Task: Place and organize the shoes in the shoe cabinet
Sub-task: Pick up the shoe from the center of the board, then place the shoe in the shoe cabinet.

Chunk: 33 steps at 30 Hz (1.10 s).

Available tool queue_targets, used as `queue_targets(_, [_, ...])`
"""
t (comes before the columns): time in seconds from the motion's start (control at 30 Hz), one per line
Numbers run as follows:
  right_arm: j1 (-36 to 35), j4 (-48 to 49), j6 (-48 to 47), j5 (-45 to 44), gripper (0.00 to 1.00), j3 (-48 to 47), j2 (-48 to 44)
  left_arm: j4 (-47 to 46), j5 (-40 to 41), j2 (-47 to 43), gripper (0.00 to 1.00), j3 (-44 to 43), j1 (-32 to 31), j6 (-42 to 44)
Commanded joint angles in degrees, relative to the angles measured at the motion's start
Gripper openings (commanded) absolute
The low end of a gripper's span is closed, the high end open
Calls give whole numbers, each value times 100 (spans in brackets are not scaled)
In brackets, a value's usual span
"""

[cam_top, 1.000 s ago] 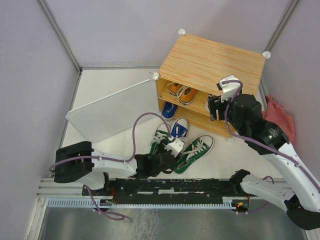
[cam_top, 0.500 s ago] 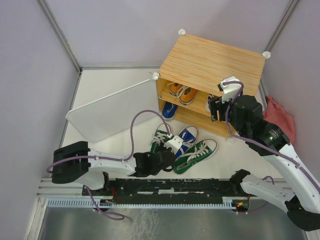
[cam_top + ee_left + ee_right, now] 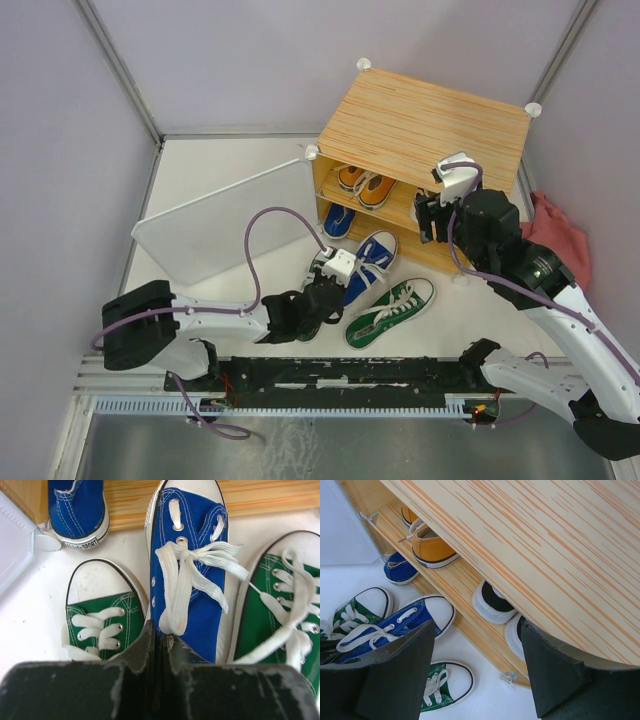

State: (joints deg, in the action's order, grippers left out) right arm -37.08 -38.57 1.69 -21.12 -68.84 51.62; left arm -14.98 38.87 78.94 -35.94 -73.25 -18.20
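Left gripper (image 3: 159, 642): clenched on blue sneaker (image 3: 187, 595) heel collar. Right gripper (image 3: 476, 630): spread, empty. Your risk: canvas slips in lift; loose laces snag neighbouring green sneaker (image 3: 280, 625).

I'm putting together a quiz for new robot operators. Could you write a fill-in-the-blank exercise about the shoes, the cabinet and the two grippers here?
1. The left gripper is shut on a ___ shoe.
2. On either side of that shoe lie two ___ shoes.
3. The pair on the cabinet's upper shelf, nearest the open door, is ___.
4. The right gripper's jaws stand ___.
Missing words: blue; green; orange; open.
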Motion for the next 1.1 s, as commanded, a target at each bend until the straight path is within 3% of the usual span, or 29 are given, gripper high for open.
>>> queue_targets(0.0, [-18,171,35,-103,77,-50,2,-1885,131,330,3,-157,263,-291])
queue_targets(0.73, [-18,-102,24,-129,77,-80,28,-4383,3,3149,3,-1738,1187,-478])
queue_targets(1.07, [-12,-100,-11,-199,78,-59,77,-4287,-200,3462,3,-2338,1590,-165])
